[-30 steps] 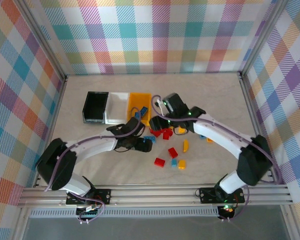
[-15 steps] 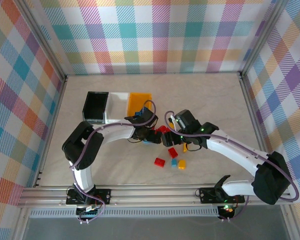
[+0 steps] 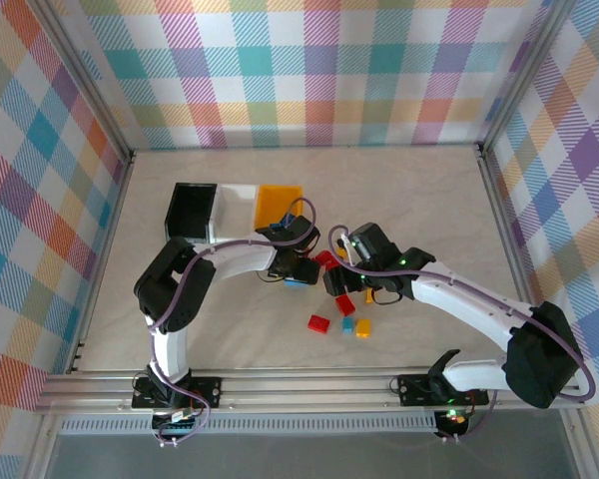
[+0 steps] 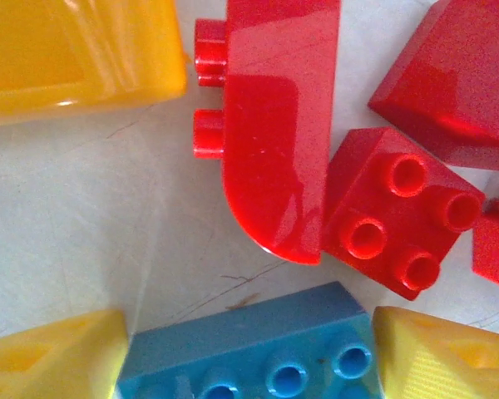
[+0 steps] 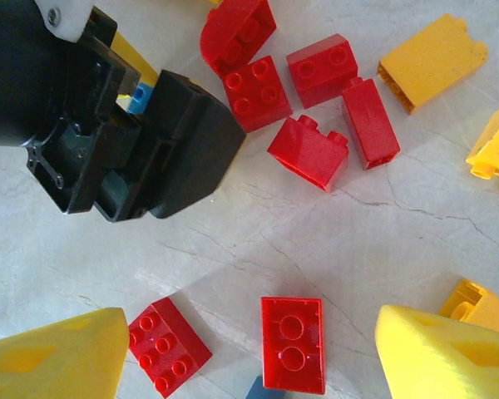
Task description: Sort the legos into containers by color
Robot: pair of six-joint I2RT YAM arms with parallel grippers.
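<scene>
Legos (image 3: 318, 323) are lying bunched just right of the orange bin (image 3: 278, 203), with bare table (image 3: 419, 200) beyond them. The left wrist view is showing the left gripper (image 4: 249, 366) closing on a blue brick (image 4: 241, 337) at its ends. The right gripper (image 5: 249, 357) is hanging spread over a red brick (image 5: 292, 343), having left the bin a second ago.

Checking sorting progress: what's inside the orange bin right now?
The orange bin shows a blue brick and bare orange floor where it can be seen. Its near end is covered by the left arm, so anything there is hidden.
</scene>
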